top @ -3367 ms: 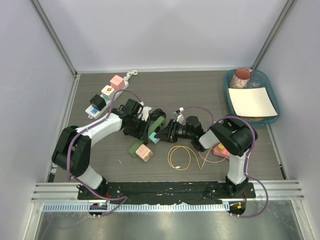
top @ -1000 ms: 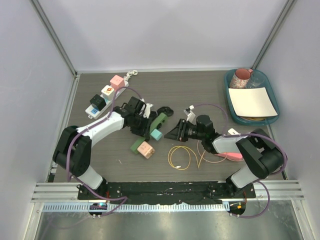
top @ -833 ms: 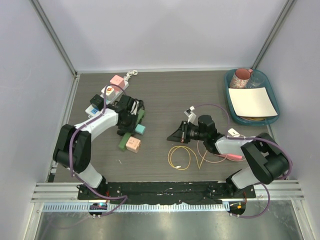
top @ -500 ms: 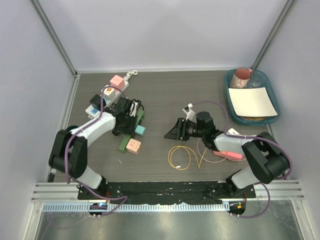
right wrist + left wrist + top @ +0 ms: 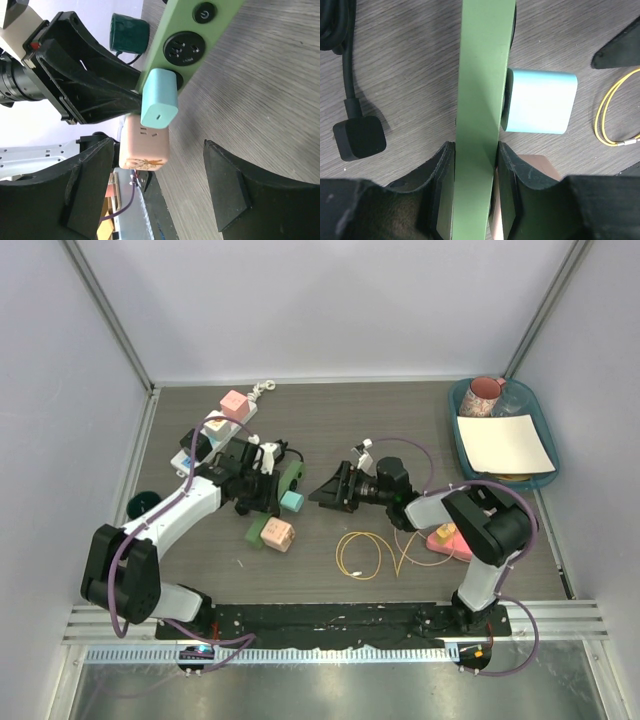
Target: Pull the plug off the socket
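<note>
Clamping the long green plastic power strip (image 5: 482, 75) in the left claw (image 5: 475, 150), fingers (image 5: 442, 175) pressed tight against both long sides with no gap showing. Holding the strip above the grey wood-grain worktop (image 5: 400, 420), left of centre, angled toward the near edge.

Carrying a pale blue square plug (image 5: 159, 97) in one socket of the strip, seated against its face just beyond the left claw's fingertips. Carrying too a pale pink cube-shaped plug (image 5: 145, 142) in the neighbouring socket, right beside the blue one; touching it or a hair apart, hard to say from the wrist views.

Hovering near the blue plug with the right claw (image 5: 160, 175), jaws spread wide and holding nothing, pointed at the plug from the right and clear of it. Leaving one round socket and a power button bare on the strip's far stretch.

On the worktop:
- a black plug on a black cord (image 5: 359, 140), to one side of the strip
- a thin yellow cable loop (image 5: 358, 555), near the front
- a dark green cup (image 5: 143, 505), by the left edge
</note>
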Robot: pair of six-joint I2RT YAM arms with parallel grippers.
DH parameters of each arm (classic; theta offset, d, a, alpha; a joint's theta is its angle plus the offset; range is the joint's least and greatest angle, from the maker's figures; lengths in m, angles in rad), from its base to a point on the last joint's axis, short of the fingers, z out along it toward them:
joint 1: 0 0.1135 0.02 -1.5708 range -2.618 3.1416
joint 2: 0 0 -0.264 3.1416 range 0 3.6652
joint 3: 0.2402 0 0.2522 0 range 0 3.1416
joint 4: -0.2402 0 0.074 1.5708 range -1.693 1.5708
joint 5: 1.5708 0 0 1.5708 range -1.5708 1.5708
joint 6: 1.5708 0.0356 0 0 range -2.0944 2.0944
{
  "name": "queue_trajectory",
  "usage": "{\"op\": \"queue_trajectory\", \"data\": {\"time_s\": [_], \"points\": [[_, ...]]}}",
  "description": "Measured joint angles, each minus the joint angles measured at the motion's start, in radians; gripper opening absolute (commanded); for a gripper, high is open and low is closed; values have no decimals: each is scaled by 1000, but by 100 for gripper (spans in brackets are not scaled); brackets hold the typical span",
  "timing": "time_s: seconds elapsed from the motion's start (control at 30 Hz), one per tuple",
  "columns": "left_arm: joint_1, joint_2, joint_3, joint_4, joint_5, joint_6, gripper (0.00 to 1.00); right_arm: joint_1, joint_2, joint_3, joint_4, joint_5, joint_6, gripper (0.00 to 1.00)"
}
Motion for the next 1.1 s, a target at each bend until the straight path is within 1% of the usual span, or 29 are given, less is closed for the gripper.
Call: {"op": "queue_trajectory", "data": {"time_s": [0.27,0.53,0.73,0.83,0.87,0.93,0.97,1.03,1.07,1.1], "points": [[-6,1,0,2,16,0,0,39,110,113,67,-6,84,76],[-11,1,0,2,17,0,0,71,140,190,-11,10,77,75],[-11,1,0,3,18,0,0,91,142,196,-44,21,66,70],[-11,1,0,5,17,0,0,105,154,196,-47,21,65,61],[-11,1,0,5,16,0,0,108,161,196,-47,21,66,50],[-12,1,0,7,16,0,0,112,173,196,-41,21,71,35],[-12,-1,0,6,14,0,0,114,180,195,-40,24,76,18],[-11,-3,-1,8,11,1,0,112,197,195,-23,18,106,3],[-12,-3,-2,10,10,1,0,110,201,195,-6,14,116,1],[-12,-3,-3,12,6,1,0,109,204,194,12,15,122,1]]}}
